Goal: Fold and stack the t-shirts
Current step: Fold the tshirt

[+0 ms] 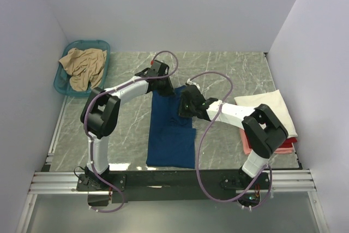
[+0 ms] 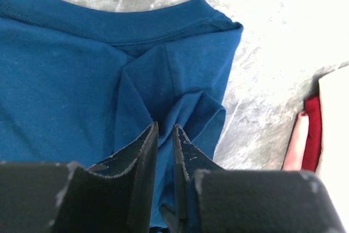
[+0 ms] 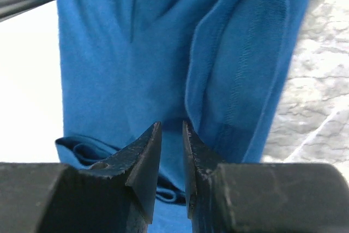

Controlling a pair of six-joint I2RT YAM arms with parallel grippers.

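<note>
You have the dark blue soft cloth t-shirt [image 1: 172,135] lying centre frame on the grey marble table [image 1: 131,135]; judged light, limp and prone to sag. Your left gripper [image 2: 165,135] and right gripper [image 3: 172,132] are each part open near its upper edge; hold seams and hems.

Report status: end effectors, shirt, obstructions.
Left end effector part open at blue t-shirt, far edge. Right end effector part open over its right side. Folded stack lies apart, right; nothing obstructing.
</note>
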